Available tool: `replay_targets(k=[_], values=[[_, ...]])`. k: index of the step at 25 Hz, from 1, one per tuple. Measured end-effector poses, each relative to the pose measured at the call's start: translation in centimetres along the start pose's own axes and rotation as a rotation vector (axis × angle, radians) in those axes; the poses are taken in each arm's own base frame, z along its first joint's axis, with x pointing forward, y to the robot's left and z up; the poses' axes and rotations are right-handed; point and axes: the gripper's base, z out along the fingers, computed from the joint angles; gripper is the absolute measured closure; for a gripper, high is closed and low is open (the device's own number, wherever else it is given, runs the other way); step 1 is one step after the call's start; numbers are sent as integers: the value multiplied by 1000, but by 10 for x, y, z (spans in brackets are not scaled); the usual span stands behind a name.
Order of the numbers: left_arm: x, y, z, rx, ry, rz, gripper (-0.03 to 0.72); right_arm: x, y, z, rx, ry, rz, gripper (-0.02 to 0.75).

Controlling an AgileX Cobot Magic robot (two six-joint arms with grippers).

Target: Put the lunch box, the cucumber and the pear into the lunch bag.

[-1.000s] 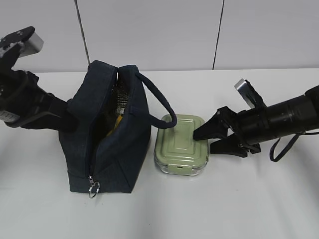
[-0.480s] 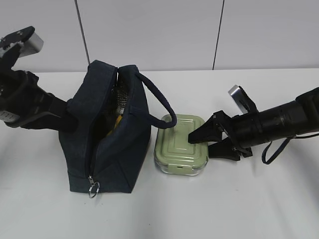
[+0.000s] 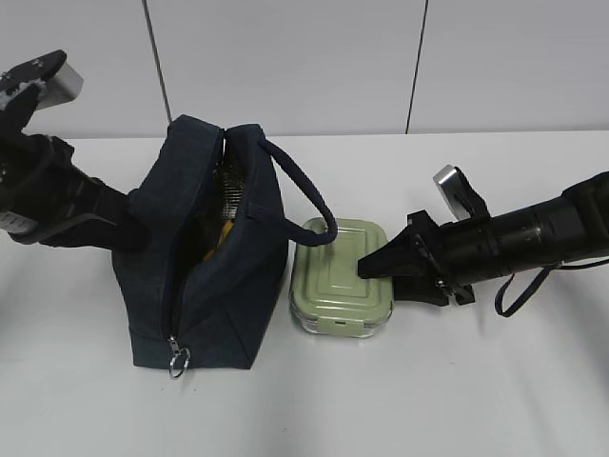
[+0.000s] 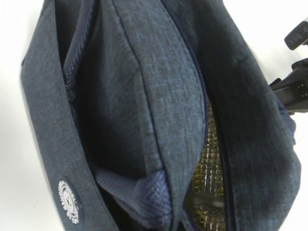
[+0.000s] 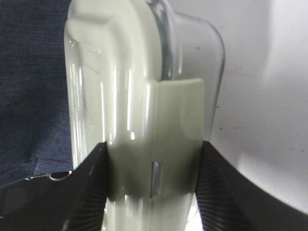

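Two grippers share the work. From outside, we see our left gripper [image 3: 128, 224] pinched shut on the dark navy fabric lunch bag [image 3: 205, 257], holding its mouth open, something yellow inside. The pale sage-green ridged lunch box [image 3: 343, 276] sits on the white table [image 3: 428, 400] just beside it. Left wrist: silver foil lining [image 4: 210, 159] shows. Right wrist: our right gripper [image 5: 151, 187] clamps the box's end, pads touching both faces, ready to lift.

Right claw [image 3: 381, 271] reaches in low from the right, its fingers [image 5: 94, 187] clamping; left claw pinched shut on the bag.
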Motion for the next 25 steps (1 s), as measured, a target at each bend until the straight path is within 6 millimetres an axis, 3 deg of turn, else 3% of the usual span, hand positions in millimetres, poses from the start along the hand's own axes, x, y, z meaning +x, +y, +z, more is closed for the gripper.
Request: replay_targets(k=[3, 7, 11, 15, 19, 25], values=[[0, 0, 0, 0, 0, 0, 704, -3, 4, -9, 20, -16, -29, 352], [0, 0, 0, 1, 1, 0, 704, -16, 19, -46, 56, -113, -90, 352], [0, 0, 0, 1, 1, 0, 704, -27, 57, -84, 49, -219, -201, 352], [0, 0, 0, 1, 1, 0, 704, -36, 110, -102, -3, -260, -347, 353], [0, 0, 0, 1, 1, 0, 704, -46, 167, -96, -73, -266, -487, 354], [0, 0, 0, 1, 1, 0, 704, -33, 242, -38, -122, -237, -658, 355]])
